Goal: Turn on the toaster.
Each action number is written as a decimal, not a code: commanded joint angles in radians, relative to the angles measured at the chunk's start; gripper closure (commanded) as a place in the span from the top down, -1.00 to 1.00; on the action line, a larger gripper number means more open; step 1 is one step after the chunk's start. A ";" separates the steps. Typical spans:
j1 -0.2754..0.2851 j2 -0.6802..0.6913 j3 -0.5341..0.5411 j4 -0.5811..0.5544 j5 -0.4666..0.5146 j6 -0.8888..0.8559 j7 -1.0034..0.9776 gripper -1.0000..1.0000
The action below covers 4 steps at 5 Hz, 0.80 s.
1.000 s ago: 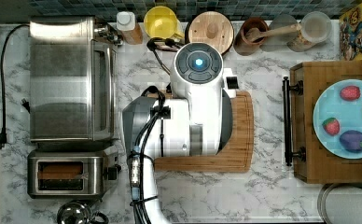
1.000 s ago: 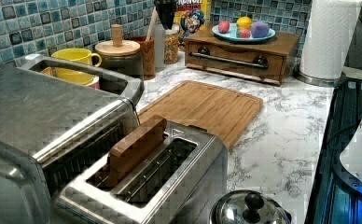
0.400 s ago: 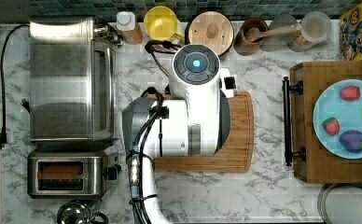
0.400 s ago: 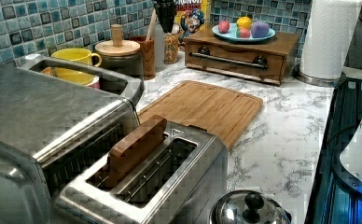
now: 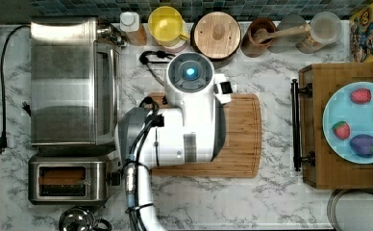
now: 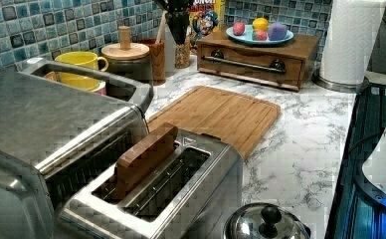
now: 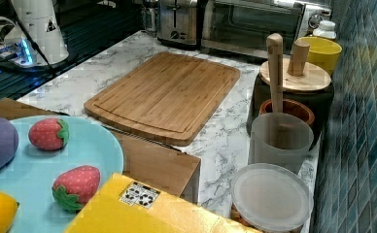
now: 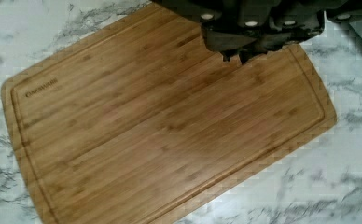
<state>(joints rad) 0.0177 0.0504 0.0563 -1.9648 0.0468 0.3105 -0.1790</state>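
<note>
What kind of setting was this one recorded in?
Most likely a kitchen counter, possibly a mock-up: a marble-look countertop under a blue tiled backsplash, with a toaster, a toaster oven and a wooden cutting board.

A white marble countertop with grey veining runs beneath a backsplash of small blue-green tiles. A wooden drawer box stands against the tiles. A dark platform borders the counter at the left view's right.
</note>
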 commanded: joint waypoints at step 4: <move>0.150 -0.253 0.214 -0.342 0.144 0.055 -0.202 -1.00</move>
<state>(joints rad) 0.1104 -0.1671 0.2561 -2.2344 0.1284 0.3689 -0.3218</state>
